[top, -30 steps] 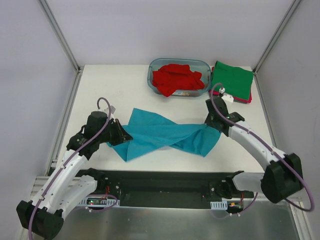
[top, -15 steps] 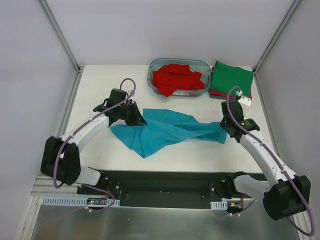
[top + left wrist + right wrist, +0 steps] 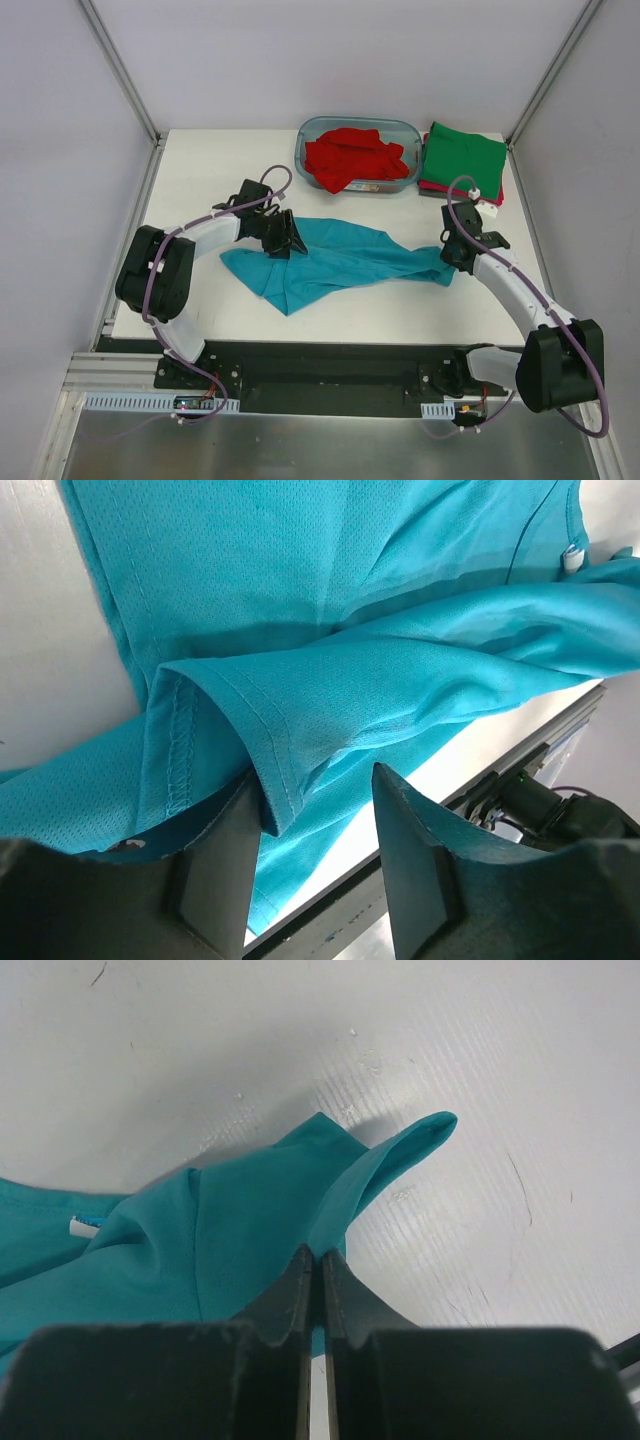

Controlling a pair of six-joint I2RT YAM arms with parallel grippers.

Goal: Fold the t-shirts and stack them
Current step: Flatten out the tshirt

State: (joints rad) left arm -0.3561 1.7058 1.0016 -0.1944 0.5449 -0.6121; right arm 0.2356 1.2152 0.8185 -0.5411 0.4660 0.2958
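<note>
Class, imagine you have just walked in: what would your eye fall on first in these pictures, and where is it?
A rumpled teal-blue t-shirt sprawls across the middle, the right gripper pinching its right end, the left gripper open at its left. At the back, a red t-shirt fills a clear tub, beside a folded green t-shirt.

The teal-blue t-shirt lies unfolded and rumpled across the middle of the top view. It forms a twisted band on the tabletop, from a wider, doubled-over bunch at centre left to a narrow tip at centre right, and close up its mesh weave and stitched hem show. The red t-shirt sits crumpled in a heap at upper centre, inside the tub. At upper right the green t-shirt lies folded flat in a neat rectangle on the magenta t-shirt, which shows only a thin edge.
</note>
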